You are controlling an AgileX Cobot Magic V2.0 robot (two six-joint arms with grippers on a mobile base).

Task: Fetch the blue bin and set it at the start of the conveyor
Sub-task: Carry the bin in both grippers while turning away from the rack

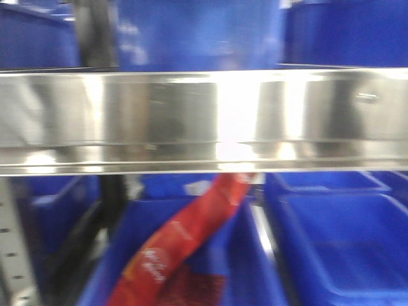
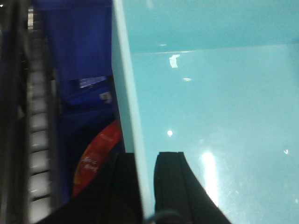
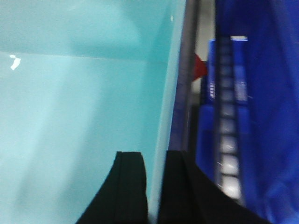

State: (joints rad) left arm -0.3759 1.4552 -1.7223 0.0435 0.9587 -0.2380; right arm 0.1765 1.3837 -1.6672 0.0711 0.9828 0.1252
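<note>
The left gripper [image 2: 145,191] stands with its jaws nearly closed on a side wall of the blue bin [image 2: 210,116]. One black finger [image 2: 175,186] is inside the tub and the other is outside, and the thin pale wall runs up between them. The right gripper [image 3: 156,191] holds another wall in the same way, with the inner finger [image 3: 131,186] over the smooth turquoise floor and its partner outside. So the bin sits between the two pairs of jaws, pinched at both sides. Beyond the outer finger of the left jaws I see a red packet [image 2: 96,156] and dark blue bins [image 2: 77,42]. Beyond the outer finger of the right jaws there are more of these bins. In the front view a shiny steel shelf rail [image 1: 204,115] crosses the picture.
</note>
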